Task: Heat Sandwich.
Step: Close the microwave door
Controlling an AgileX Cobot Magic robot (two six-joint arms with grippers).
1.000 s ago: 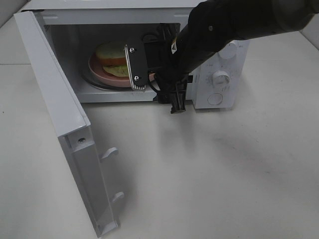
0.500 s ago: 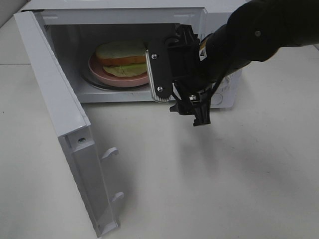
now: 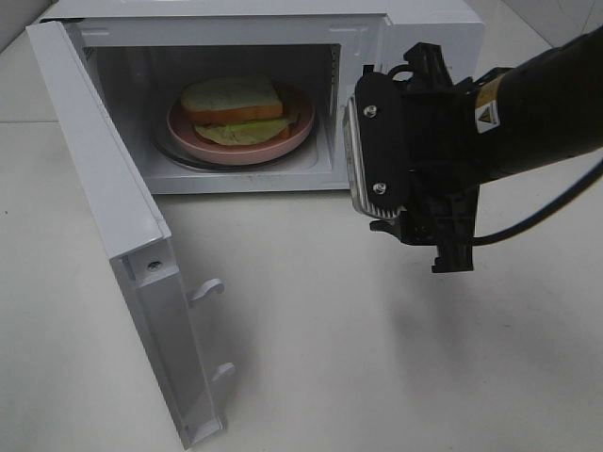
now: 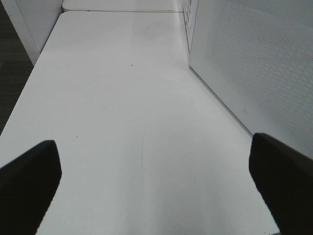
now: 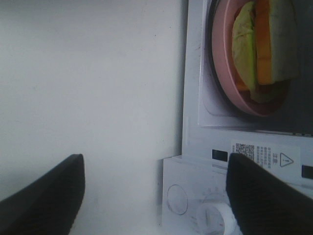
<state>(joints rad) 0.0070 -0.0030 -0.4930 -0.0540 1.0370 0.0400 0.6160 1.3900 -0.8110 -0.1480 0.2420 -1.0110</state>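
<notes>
The sandwich (image 3: 231,102), white bread with green lettuce and orange filling, lies on a round pink plate (image 3: 188,139) inside the open white microwave (image 3: 429,24). My right gripper (image 3: 407,232) hangs open in front of the microwave's right side, outside the cavity and apart from the sandwich. The right wrist view shows the right gripper (image 5: 151,205) with nothing between its fingers, with the sandwich (image 5: 269,44) and plate (image 5: 221,63) in the cavity beyond. In the left wrist view my left gripper (image 4: 156,191) is open and empty over the bare table; the exterior high view does not show it.
The microwave door (image 3: 104,188) stands swung wide open to the left, its latch hooks (image 3: 207,290) pointing right. Its perforated outer face (image 4: 254,63) is close beside my left gripper. A control knob (image 5: 214,219) lies just beyond the right gripper. The white table (image 3: 311,358) spreads in front.
My right arm has drawn back out of the microwave's mouth, to the right and toward the front. The sandwich and plate have stayed inside. The door has not moved.
</notes>
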